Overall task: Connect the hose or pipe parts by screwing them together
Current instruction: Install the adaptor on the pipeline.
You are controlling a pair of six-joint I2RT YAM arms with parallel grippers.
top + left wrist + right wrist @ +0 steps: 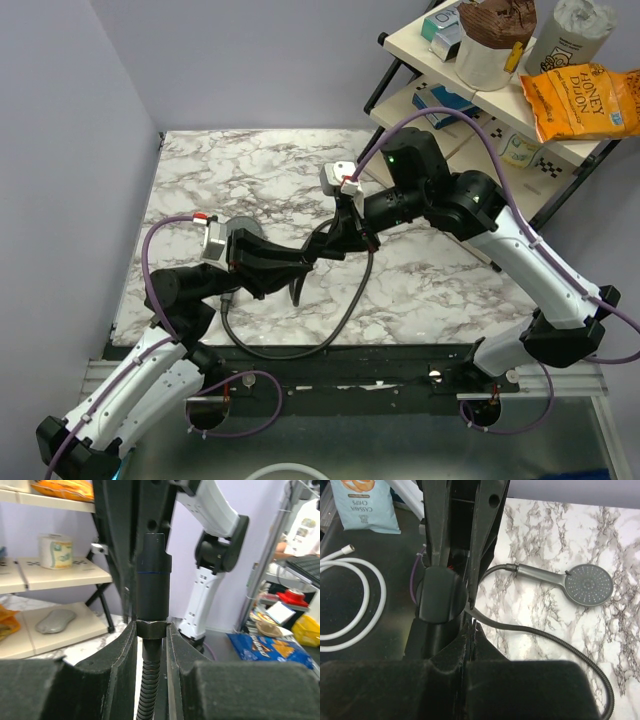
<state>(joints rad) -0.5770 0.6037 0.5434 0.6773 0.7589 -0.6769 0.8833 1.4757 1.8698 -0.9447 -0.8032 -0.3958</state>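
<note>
Between the left jaws sits the end nut (151, 629) of the hose (148, 680), pinched across its sides. The hose hangs down below the left jaws. Directly above the left jaw tips stands the black cylindrical fitting (153, 587), seated on the nut and in line with it. Its long axis runs up and down.

The right jaws are pressed together just beside the fitting; whether they touch it cannot be told. The right arm (530, 260) is nearer to the fitting's free end, and the left arm (150, 370) acts as anchor.

Judgement: the step in hand is threading fitting onto nut, so any turning must follow this axis.

The shower head (587, 584) lies flat on the tabletop (250, 170), well to one side of the right jaws. Its handle appears to meet a hose end.

Room above the joint is open. The hose loop lies on the tabletop to the near side of both jaws and may twist.
</note>
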